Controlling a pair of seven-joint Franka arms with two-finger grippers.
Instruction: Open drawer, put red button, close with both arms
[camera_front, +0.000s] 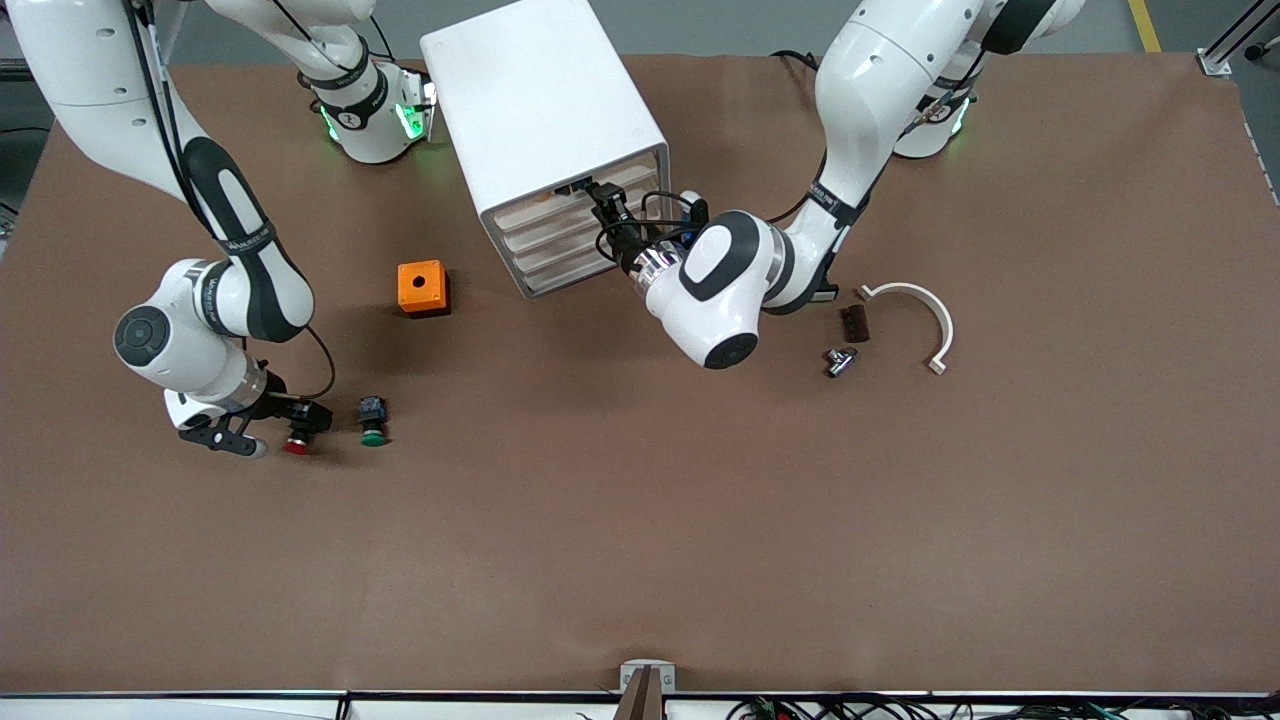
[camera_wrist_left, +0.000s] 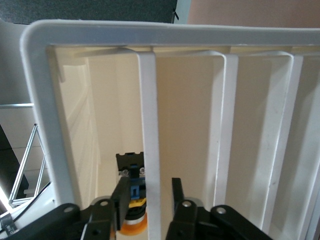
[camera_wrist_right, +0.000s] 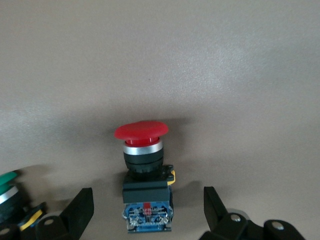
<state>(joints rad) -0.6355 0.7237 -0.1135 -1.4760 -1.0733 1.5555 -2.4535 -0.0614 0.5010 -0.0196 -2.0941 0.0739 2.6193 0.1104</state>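
Note:
The white cabinet (camera_front: 530, 100) stands at the table's middle, toward the arms' bases, and all its drawers look pushed in. The second drawer (camera_front: 545, 232) is one of them. My left gripper (camera_front: 606, 212) is at the cabinet's front, open, its fingers (camera_wrist_left: 176, 192) either side of a white drawer-front lip (camera_wrist_left: 149, 125) beside the top drawer's black item (camera_wrist_left: 131, 165). I cannot tell which drawer's lip it is. The red button (camera_front: 296, 444) lies on the table toward the right arm's end. My right gripper (camera_front: 275, 430) is open around it, and the cap (camera_wrist_right: 141, 131) and dark body show between the fingers (camera_wrist_right: 82, 205).
A green-capped button (camera_front: 373, 420) lies beside the red one and also shows in the right wrist view (camera_wrist_right: 7, 195). An orange box with a hole (camera_front: 422, 287) sits near the cabinet. A white curved piece (camera_front: 945, 318), a dark brown block (camera_front: 853, 323) and a small metal part (camera_front: 840, 361) lie toward the left arm's end.

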